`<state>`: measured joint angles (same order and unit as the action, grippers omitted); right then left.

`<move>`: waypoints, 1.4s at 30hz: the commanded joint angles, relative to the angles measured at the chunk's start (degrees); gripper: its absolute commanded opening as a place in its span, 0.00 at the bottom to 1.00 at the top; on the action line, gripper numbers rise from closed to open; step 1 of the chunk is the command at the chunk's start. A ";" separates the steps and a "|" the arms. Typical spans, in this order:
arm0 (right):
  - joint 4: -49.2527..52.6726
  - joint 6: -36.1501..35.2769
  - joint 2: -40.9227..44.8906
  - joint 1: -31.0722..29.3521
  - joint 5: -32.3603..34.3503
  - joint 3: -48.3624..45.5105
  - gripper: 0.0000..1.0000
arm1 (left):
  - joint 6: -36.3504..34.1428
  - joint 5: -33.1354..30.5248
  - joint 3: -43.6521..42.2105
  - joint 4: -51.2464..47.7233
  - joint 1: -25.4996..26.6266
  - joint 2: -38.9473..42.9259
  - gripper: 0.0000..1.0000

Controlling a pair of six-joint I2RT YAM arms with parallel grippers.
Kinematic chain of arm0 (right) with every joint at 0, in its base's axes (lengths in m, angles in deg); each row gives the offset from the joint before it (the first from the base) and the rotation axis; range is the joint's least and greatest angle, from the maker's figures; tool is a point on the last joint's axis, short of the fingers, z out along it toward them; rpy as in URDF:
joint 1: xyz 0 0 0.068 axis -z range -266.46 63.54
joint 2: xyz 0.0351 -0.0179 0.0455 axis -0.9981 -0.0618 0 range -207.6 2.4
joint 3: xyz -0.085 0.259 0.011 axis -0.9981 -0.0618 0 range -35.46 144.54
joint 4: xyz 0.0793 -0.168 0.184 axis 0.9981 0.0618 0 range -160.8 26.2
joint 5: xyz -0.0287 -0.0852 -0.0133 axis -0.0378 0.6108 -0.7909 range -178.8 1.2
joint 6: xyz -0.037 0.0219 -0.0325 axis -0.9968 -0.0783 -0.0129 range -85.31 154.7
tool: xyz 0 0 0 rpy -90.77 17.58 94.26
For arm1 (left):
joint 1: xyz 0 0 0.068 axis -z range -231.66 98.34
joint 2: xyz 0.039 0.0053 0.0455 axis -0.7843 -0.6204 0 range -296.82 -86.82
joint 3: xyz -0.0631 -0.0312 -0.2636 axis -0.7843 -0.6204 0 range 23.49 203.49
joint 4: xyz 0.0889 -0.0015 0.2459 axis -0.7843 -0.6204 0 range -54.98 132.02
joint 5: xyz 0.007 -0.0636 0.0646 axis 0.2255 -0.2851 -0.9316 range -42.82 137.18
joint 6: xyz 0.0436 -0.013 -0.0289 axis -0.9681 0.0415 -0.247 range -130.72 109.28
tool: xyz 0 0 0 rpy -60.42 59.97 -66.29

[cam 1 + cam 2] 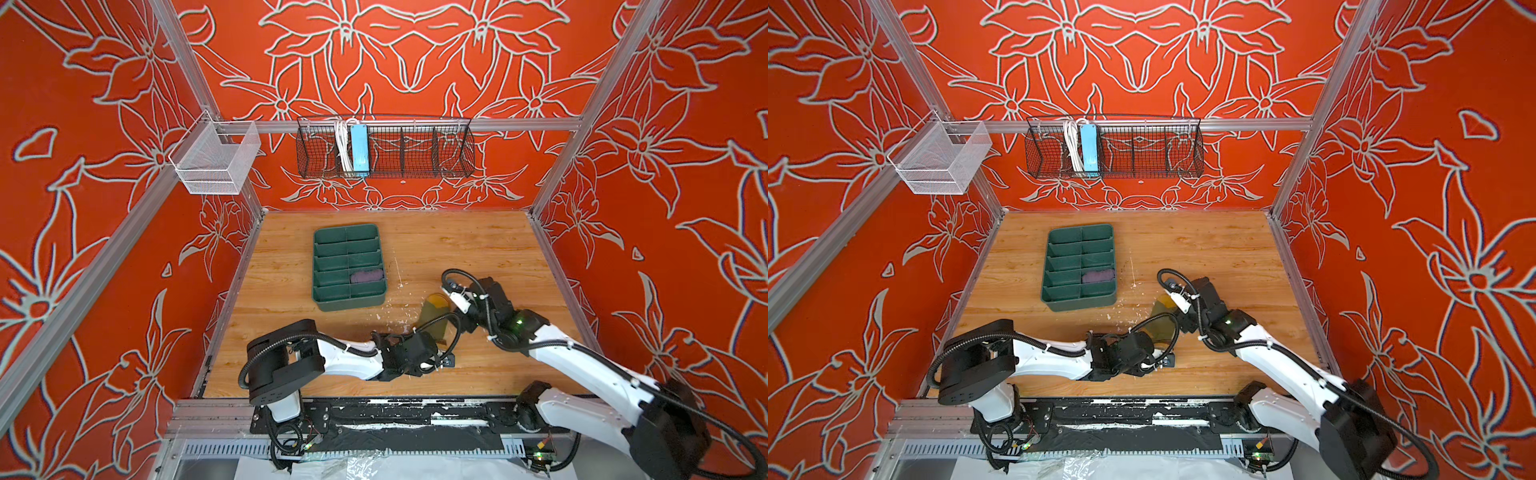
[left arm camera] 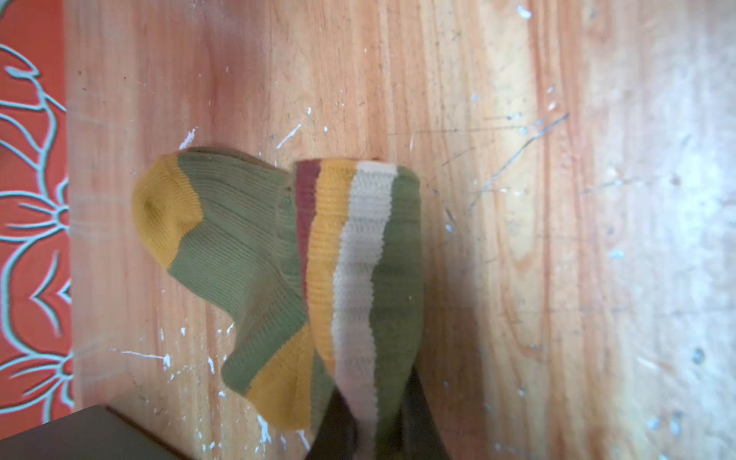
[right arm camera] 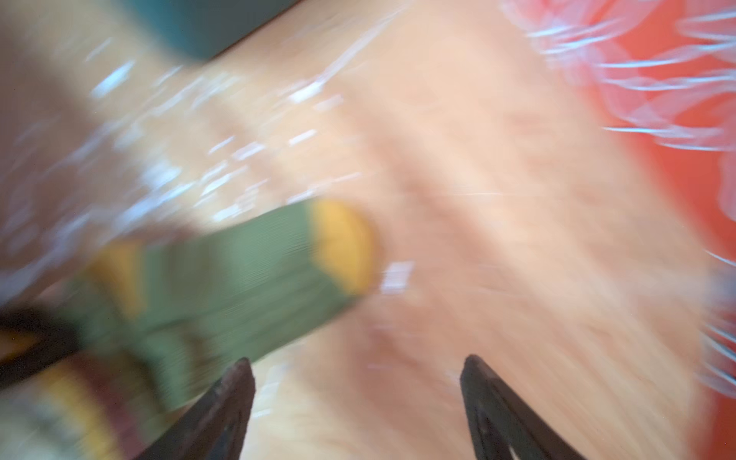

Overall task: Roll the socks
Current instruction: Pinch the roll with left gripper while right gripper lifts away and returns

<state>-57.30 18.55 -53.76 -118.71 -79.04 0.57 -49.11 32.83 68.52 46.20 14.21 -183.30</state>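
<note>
The olive green sock (image 1: pixel 434 311) (image 1: pixel 1163 316) lies on the wooden table between my two grippers. Its mustard toe points towards the back of the table. In the left wrist view the sock (image 2: pixel 247 247) is bent, and my left gripper (image 2: pixel 372 430) is shut on its striped cuff. My right gripper (image 3: pixel 357 360) stands open beside the sock (image 3: pixel 239 278), close to its toe end, with nothing between its fingers. In both top views the right gripper (image 1: pixel 451 293) (image 1: pixel 1173 297) is at the sock's far end. The purple sock (image 1: pixel 366 276) (image 1: pixel 1098 275) sits bunched in a compartment of the tray.
The dark green divided tray (image 1: pixel 314 270) (image 1: pixel 1045 274) stands left of the grippers on the table. A black wire basket (image 1: pixel 384 151) and a white mesh basket (image 1: pixel 216 162) hang on the back frame. White flecks mark the wood near the sock.
</note>
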 commanded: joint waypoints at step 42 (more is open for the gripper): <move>-14.66 -25.49 -13.76 -19.53 -2.82 -9.15 0.63 | 5.38 46.52 36.89 -49.99 -21.13 -23.51 0.00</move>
<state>-67.20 -6.78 -65.04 -137.96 -86.53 -10.58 -43.78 80.61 106.31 -1.45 -7.08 -204.96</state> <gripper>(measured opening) 0.636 0.124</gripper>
